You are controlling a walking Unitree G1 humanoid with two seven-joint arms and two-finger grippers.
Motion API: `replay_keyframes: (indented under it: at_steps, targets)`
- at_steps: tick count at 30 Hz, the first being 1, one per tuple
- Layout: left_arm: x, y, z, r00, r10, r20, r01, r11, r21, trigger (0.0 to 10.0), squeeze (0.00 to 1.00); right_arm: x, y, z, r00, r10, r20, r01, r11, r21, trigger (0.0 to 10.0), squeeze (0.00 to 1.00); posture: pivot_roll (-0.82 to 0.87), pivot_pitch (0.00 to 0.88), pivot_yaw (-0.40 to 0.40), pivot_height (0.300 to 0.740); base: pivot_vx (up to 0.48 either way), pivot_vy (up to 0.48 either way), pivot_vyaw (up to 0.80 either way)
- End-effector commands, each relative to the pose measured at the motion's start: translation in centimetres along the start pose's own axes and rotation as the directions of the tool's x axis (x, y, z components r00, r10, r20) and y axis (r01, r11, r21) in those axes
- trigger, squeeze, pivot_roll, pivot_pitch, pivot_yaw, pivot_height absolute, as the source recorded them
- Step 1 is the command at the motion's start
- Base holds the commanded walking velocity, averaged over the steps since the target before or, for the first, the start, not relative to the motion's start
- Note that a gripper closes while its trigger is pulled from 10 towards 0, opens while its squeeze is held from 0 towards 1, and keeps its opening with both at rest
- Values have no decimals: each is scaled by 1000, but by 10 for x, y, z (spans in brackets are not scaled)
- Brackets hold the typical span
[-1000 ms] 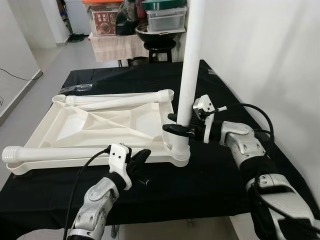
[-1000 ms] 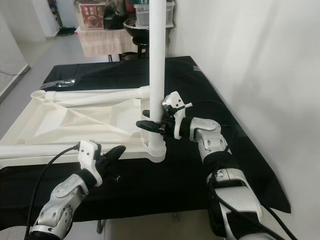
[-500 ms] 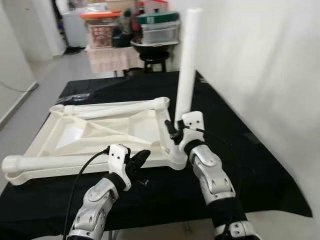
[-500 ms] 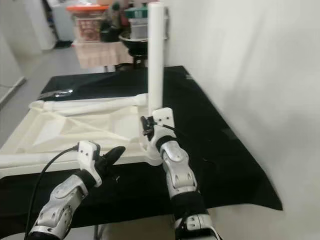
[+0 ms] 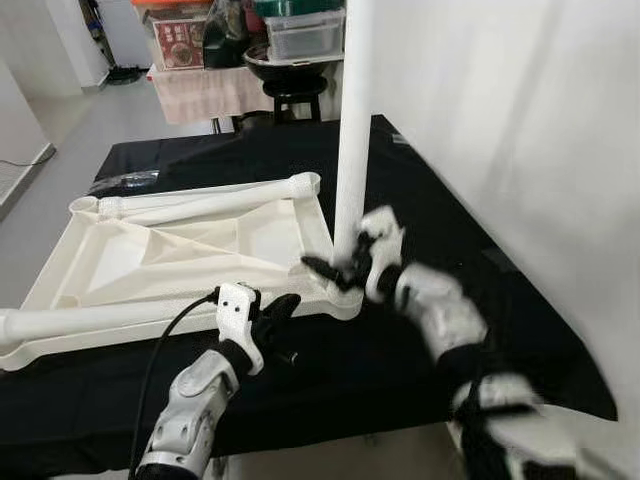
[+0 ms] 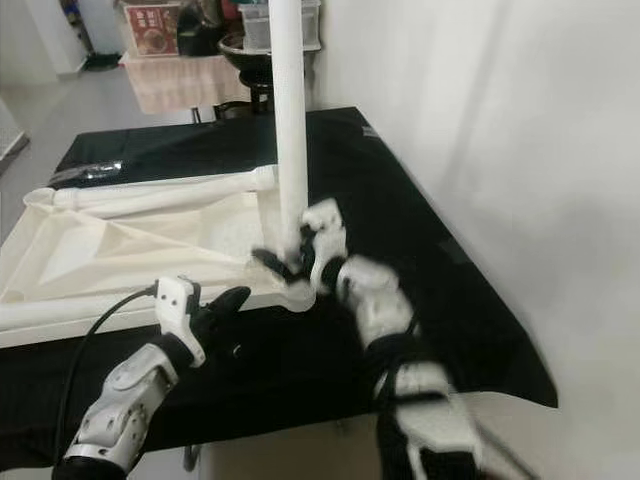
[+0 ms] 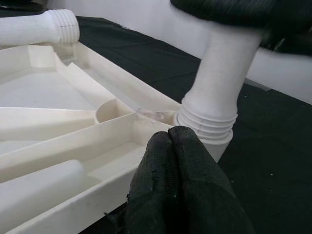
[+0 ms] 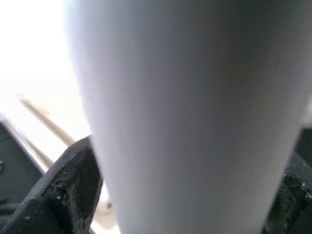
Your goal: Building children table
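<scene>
An upturned white tabletop (image 5: 180, 250) lies on the black-covered table (image 5: 400, 180). A white leg (image 5: 352, 130) stands upright in its near right corner socket. My right gripper (image 5: 335, 272), blurred by motion, is open around this leg just above the socket; the right wrist view has the leg (image 8: 195, 122) between the black pads (image 8: 68, 180). My left gripper (image 5: 282, 305) is shut and empty, hovering at the tabletop's front edge beside the socket (image 7: 204, 131). Three more legs lie on the tabletop, two along the far side (image 5: 200, 205) and one along the near side (image 5: 90, 320).
A white wall (image 5: 520, 120) runs close along the table's right side. A dark stool (image 5: 300, 95) and stacked storage boxes (image 5: 300, 35) stand behind the table. A piece of clear plastic lies at the table's far left. Bare black cloth surrounds the tabletop.
My right forearm has swung from in front of the upright leg out to its right, the gripper open around the leg. The camera has shifted. The left gripper has stayed put.
</scene>
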State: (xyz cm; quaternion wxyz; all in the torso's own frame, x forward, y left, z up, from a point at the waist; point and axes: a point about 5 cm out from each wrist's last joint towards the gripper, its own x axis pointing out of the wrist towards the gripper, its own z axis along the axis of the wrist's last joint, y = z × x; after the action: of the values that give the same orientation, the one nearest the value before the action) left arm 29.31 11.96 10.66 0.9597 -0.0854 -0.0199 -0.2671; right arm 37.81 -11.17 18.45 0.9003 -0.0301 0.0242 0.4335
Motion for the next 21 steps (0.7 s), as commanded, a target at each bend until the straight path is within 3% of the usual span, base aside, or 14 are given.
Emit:
replay_keyframes:
  at_steps: [1,7,8,9,17,21]
  targets:
    - [-1,1,-5,1000,7,-15,-7,1000,-4,10000,0,1,5,-11,993,108,-48,-108,994,16,10000,0,14,0,-13,740,0,0,0]
    - [-1,1,-5,1000,9,-17,-9,1000,-3,10000,0,-1,0,1,971,233,-61,-233,972,9,10000,0,28,0,-19,740,0,0,0]
    - [-1,1,-5,1000,10,-17,-10,1000,-2,10000,0,-1,-2,4,972,229,-50,-228,974,16,2157,0,28,0,-19,740,0,0,0]
    - [-1,1,-5,1000,11,-17,-11,1000,-2,10000,0,-1,-3,6,971,234,-42,-233,972,23,0,0,29,0,-19,740,0,0,0]
    - [-1,1,-5,1000,10,-17,-10,1000,-5,10000,0,-6,-6,4,965,261,-38,-260,965,29,0,0,27,0,-14,740,0,0,0]
    - [-1,1,-5,1000,8,-17,-8,1000,-9,10000,0,-13,-11,-1,974,223,-38,-222,975,8,0,0,24,0,-12,740,0,0,0]
